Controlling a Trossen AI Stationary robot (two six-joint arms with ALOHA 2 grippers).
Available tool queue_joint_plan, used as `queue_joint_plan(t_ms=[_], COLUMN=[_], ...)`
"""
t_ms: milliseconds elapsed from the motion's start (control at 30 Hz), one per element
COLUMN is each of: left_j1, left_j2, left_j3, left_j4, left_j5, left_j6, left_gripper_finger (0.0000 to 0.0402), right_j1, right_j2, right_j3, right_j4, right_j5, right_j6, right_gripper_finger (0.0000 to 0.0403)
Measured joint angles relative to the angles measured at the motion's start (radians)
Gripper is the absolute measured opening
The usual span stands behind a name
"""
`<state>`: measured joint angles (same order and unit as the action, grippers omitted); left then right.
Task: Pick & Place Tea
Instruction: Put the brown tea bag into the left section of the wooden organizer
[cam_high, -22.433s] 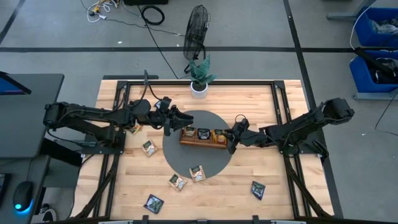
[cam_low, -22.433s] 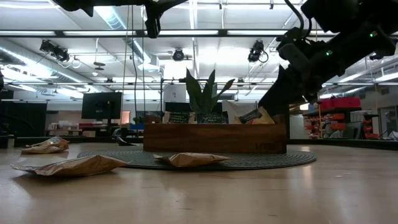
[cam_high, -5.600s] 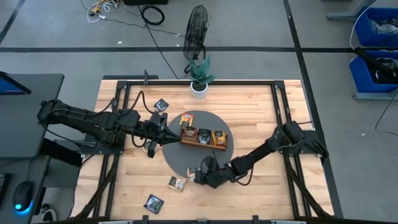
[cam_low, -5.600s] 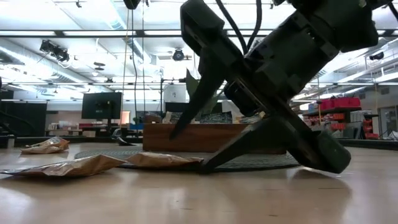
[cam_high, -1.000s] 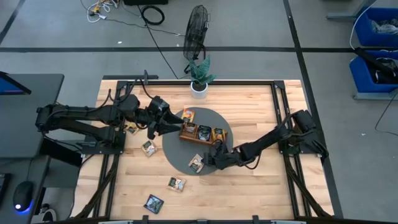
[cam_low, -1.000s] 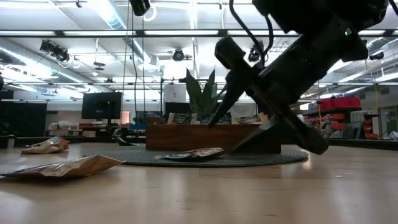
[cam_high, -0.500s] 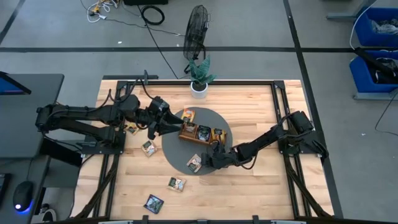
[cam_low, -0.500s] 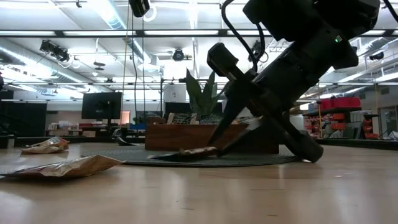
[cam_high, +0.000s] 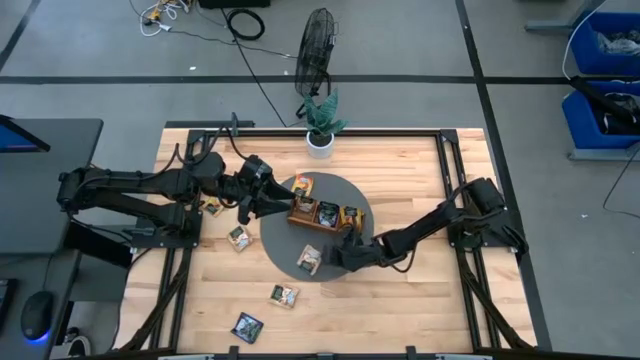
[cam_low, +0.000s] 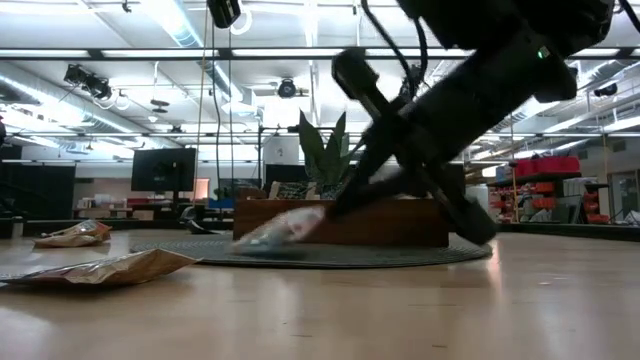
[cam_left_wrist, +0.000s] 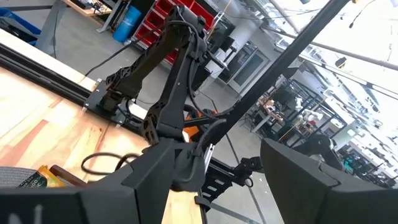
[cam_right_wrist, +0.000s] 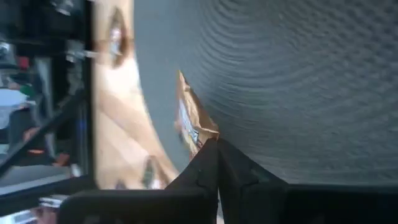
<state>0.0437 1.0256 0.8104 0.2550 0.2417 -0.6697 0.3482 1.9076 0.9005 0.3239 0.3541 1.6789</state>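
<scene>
A pale tea sachet (cam_high: 311, 258) sits over the near part of the round grey mat (cam_high: 300, 238), with my right gripper (cam_high: 333, 256) shut on it. In the low view the sachet (cam_low: 285, 228) is tilted and blurred. The wooden tray (cam_high: 325, 215) on the mat holds several sachets in its compartments. An orange sachet (cam_high: 302, 185) lies at the tray's left end. My left gripper (cam_high: 272, 203) hovers open, level, just left of the tray, with nothing between its fingers (cam_left_wrist: 124, 186). My right gripper pinches the sachet's right-hand corner (cam_right_wrist: 207, 133) between its two fingertips (cam_right_wrist: 214, 152). The fingers slant down from the table's right. The held end is raised and the sachet slopes down to its left end (cam_low: 252, 243); whether that end touches the mat I cannot tell.
Loose sachets lie on the wood left of the mat (cam_high: 238, 237) and toward the near edge (cam_high: 284, 295) (cam_high: 247, 325); another (cam_high: 212, 208) lies under the left arm. A potted plant (cam_high: 321, 125) stands at the far edge.
My right gripper has shut on the sachet that lay flat on the mat. The sachet's right end has come up off the mat, so it now stands tilted, and it has shifted slightly toward the table's left.
</scene>
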Motion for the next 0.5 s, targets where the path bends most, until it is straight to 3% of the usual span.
queue_joint_plan(t_ms=[500], left_j1=[-0.002], left_j2=[0.000], left_j3=[0.000], left_j4=[-0.095], left_j5=[0.000], left_j6=[-0.001], left_gripper_finger=[0.0245], right_j1=[0.060], right_j2=[-0.139], right_j3=[0.001], right_j4=[0.021], right_j5=[0.239], right_j6=[-0.047], right_gripper_finger=[0.0000])
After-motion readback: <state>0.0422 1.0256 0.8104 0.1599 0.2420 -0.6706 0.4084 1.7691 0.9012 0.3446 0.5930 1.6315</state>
